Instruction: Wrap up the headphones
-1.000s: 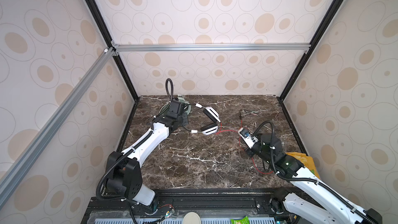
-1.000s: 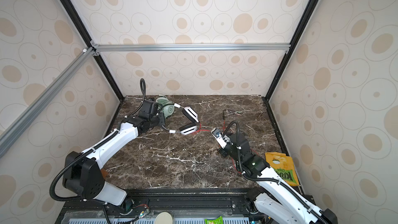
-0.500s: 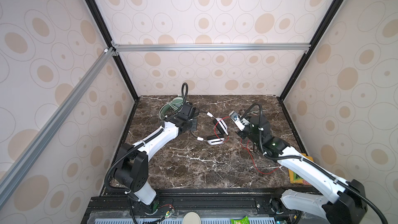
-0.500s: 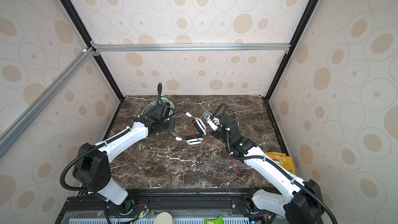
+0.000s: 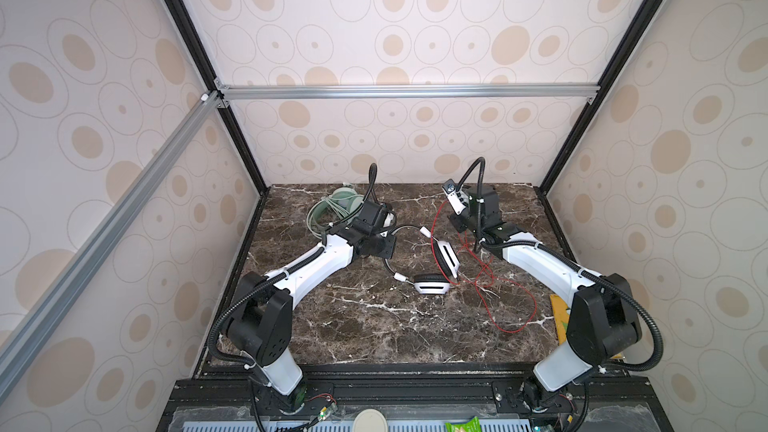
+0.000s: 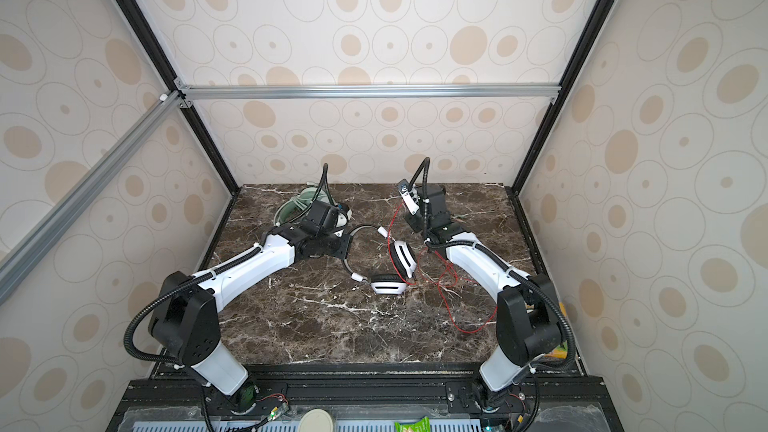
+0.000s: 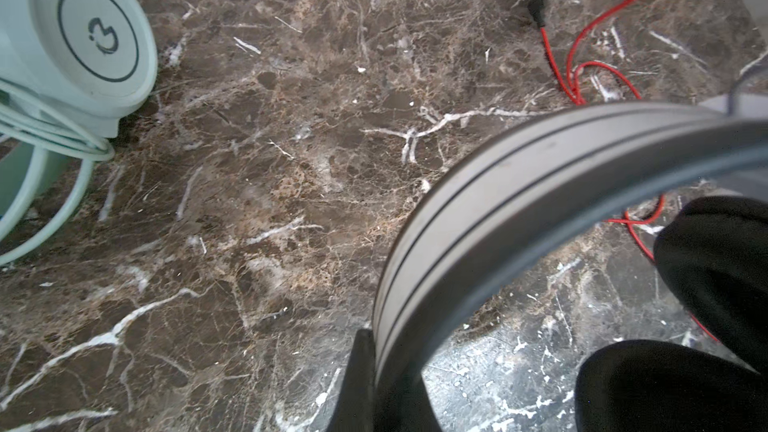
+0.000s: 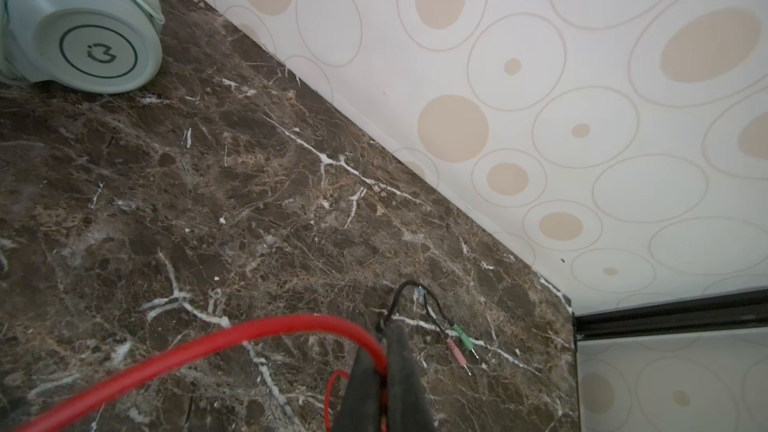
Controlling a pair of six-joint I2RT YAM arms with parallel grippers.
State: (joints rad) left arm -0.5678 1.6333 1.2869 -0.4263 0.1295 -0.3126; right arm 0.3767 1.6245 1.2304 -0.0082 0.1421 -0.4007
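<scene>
Winding of the red cable [image 8: 232,338] round the white-and-black headset [image 5: 445,258] looks to be the step in hand, and it seems hardly begun. Most of that cable lies in loose loops on the table [image 5: 374,326], trailing away behind the right jaws. The mint-green headset [image 5: 341,204] sits ahead of the left jaws and off to one side, well apart from them. Its pale cable seems already bundled against it, so I judge that one finished.

The left gripper [image 7: 370,351] has its jaws pressed onto the grey headband [image 7: 519,184], which arcs away from them. The two earcups lie on the table at the far end of that arc, between the two grippers. The right gripper [image 8: 384,351] has its jaws closed tight, pinching the red cable, which curves off from one side of them. Just ahead of those jaws, on the table and not touching them, lie the pink and green plugs [image 8: 460,346] on a short black lead.

The next move, as I read it, calls for the right jaws to carry the cable around the headband or earcups while the left ones hold the frame steady. Slack would need taking up evenly, or the thin wire could snag.

The left arm is stretched low from its base, forearm near the table, wrist turned in toward the middle. The right arm reaches toward the back wall, wrist lifted above the table so that the cable rises to it.
</scene>
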